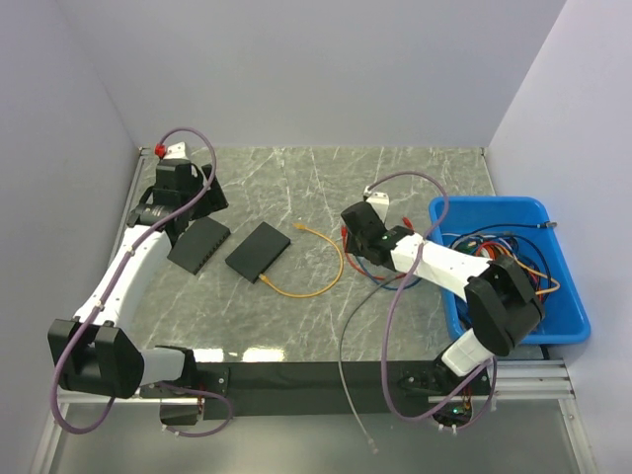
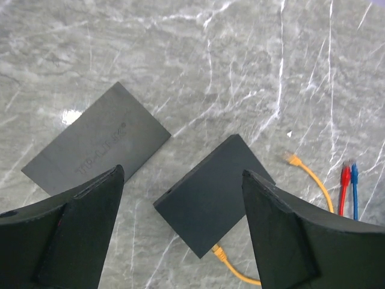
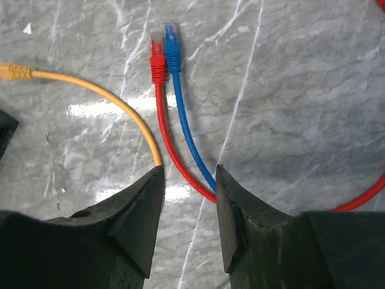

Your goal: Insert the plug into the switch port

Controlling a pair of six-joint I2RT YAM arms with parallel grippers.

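Two flat switches lie side by side at the table's left: a grey one [image 1: 198,245] [image 2: 96,141] and a black one [image 1: 258,251] [image 2: 213,192]. A yellow cable [image 1: 326,286] has one plug at the black switch's near edge [image 2: 219,253]; its free plug [image 1: 299,228] [image 2: 292,159] [image 3: 15,71] lies on the marble. A red plug [image 3: 157,60] and a blue plug [image 3: 172,51] lie side by side. My left gripper [image 1: 183,193] [image 2: 183,174] is open and empty above the switches. My right gripper [image 1: 357,232] [image 3: 189,171] is open and empty, just above the red and blue cables.
A blue bin [image 1: 563,306] holding several tangled cables stands at the right edge. The red and blue cables lie outside it on the marble table [image 1: 425,178]. White walls close the table at the back and both sides.
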